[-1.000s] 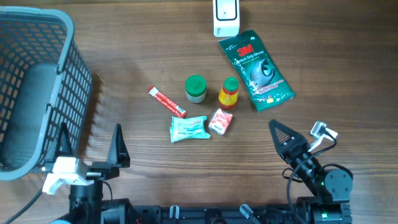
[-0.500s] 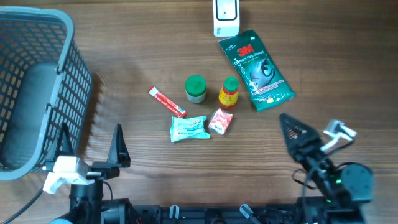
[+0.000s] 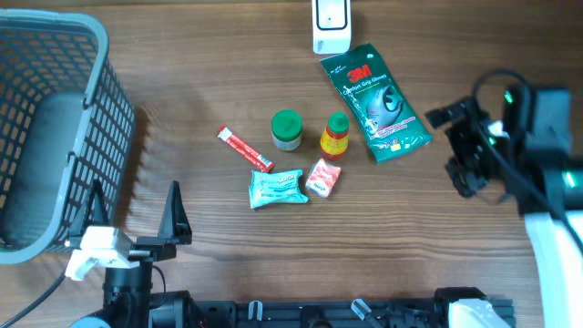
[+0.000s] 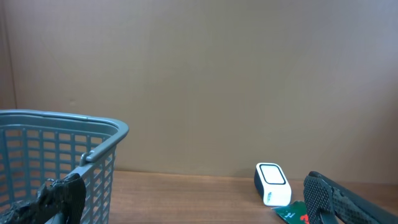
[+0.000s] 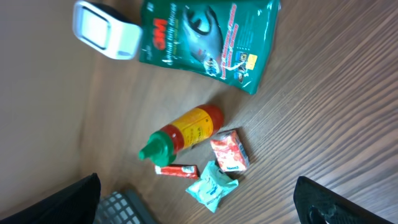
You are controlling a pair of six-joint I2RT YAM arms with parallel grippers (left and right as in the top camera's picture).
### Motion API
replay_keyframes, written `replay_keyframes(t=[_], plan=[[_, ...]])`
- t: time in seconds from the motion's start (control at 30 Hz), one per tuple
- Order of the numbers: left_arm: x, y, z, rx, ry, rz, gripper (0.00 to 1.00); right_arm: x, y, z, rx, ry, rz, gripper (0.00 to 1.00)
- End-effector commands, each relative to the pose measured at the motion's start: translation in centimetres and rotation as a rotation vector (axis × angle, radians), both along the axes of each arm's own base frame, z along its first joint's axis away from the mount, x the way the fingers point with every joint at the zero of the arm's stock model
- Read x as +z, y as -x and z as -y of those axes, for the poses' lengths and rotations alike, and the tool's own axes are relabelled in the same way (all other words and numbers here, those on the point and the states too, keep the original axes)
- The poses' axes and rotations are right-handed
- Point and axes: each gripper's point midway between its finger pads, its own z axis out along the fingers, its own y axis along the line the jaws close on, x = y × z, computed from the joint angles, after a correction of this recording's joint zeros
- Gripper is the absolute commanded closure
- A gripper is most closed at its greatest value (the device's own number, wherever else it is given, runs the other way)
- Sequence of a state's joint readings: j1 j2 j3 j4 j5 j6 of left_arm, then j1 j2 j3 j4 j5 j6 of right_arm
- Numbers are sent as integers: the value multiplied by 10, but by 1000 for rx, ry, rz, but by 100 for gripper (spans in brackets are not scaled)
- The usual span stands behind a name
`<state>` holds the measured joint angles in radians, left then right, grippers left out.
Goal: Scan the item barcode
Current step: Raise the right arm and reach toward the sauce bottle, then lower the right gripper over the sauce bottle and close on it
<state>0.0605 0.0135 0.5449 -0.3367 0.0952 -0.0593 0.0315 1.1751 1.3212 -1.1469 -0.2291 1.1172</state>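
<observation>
From overhead, you see the left pincer [image 3: 133, 196] high above the tabletop [image 3: 209, 273], its two fingers spread wide with nothing between them. It sits just beside the grey basket [image 3: 55, 128]. The right pincer [image 3: 453, 146] hangs at the right edge, also spread wide and empty, just beside the green glove packet [image 3: 375, 102] but not touching it. The white scanner [image 3: 331, 25] lies at the top edge, next to the upper end of that packet. Your other items sit in a loose group mid-table:
- a green-lidded jar [image 3: 287, 129]
- a sauce bottle [image 3: 335, 135] just right of the jar
- a red stick sachet [image 3: 244, 149] to the left of the jar
- a teal pouch [image 3: 276, 188] below the jar, with a red-and-white packet [image 3: 322, 177] touching its right end

From the left wrist, you look across the tabletop at a plain wall. The basket [image 4: 62, 143] stands on the left and the scanner [image 4: 272, 183] on the right, with a corner of the glove packet [image 4: 289, 214] below it. The dark fingers [image 4: 59, 199] stand far apart at the frame corners and hold nothing.

From the right wrist, you look down on the scanner [image 5: 106, 30], glove packet [image 5: 205, 37], sauce bottle [image 5: 183, 134], red-and-white packet [image 5: 229, 152], teal pouch [image 5: 212, 185] and stick sachet [image 5: 176, 170]. The fingers [image 5: 68, 202] sit wide at the bottom corners, gripping nothing.
</observation>
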Motion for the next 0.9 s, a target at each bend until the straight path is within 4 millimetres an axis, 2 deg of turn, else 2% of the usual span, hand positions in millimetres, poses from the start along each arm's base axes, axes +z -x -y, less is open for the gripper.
replay_keyframes(t=[0.0, 0.13, 0.2, 0.27, 0.33, 0.47, 0.6, 0.73, 0.87], plan=[[1, 2, 1, -7, 8, 9, 0, -27, -21, -28, 42, -155, -139, 6], [1, 2, 1, -7, 8, 9, 0, -70, -38, -41, 10, -199, -304, 11], [1, 2, 1, -7, 8, 9, 0, -80, -45, -53, 28, -197, -349, 11], [1, 2, 1, -7, 8, 8, 0, -83, -53, -66, 42, -191, -364, 10], [1, 2, 1, -7, 8, 9, 0, -77, -65, -80, 56, -164, -345, 10], [1, 2, 1, -7, 8, 9, 0, -52, -87, -97, 24, -104, -261, 6], [1, 2, 1, -7, 8, 9, 0, -40, -91, -119, -4, -114, -226, 4], [1, 2, 1, -7, 8, 9, 0, -54, -86, -137, -31, -77, -256, 4], [1, 2, 1, -7, 8, 9, 0, -83, -83, -153, -9, -39, -323, 4]])
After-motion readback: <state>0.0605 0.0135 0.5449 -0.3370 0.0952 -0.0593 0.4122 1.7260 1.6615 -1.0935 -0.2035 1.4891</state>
